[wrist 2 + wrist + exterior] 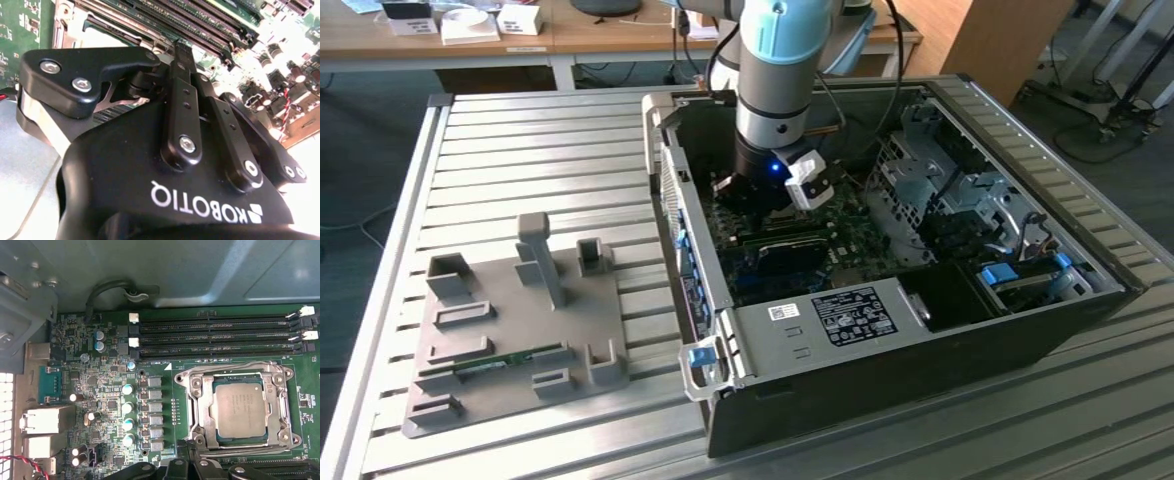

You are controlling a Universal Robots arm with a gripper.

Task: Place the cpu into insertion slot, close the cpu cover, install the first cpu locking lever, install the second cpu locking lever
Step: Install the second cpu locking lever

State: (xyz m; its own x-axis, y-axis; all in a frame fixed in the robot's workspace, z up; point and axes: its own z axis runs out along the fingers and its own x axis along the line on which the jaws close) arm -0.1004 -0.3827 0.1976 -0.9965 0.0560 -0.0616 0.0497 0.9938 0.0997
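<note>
lying flat in insertion slot (239, 410), cpu (238, 409), cover (200, 407) closed

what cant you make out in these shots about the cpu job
- Claw tips: the second wrist view has its own black body covering them.
- Insertion slot contacts: the first wrist view has the cpu and cpu cover over them.
- Socket area: the exterior view has the arm in front.
</note>
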